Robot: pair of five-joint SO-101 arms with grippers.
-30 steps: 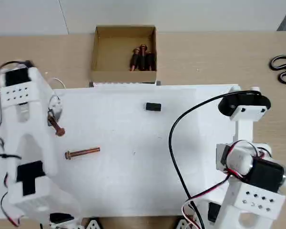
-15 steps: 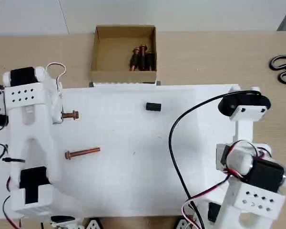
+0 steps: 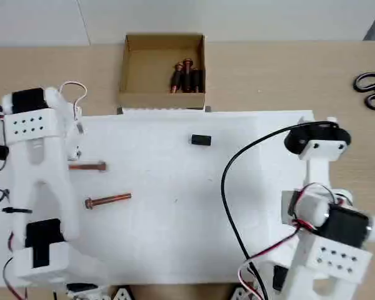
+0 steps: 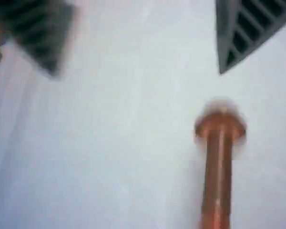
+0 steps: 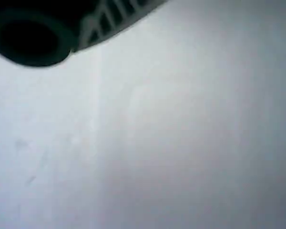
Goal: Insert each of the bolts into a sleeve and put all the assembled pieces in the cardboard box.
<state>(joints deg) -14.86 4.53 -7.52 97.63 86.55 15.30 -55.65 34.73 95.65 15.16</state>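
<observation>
Lying flat now, bolt [image 3: 89, 166] just out of left fingers [image 4: 248, 33].

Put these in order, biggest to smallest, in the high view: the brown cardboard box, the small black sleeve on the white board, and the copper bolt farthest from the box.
1. brown cardboard box
2. copper bolt, clearly longer than the sleeve
3. small black sleeve
</observation>
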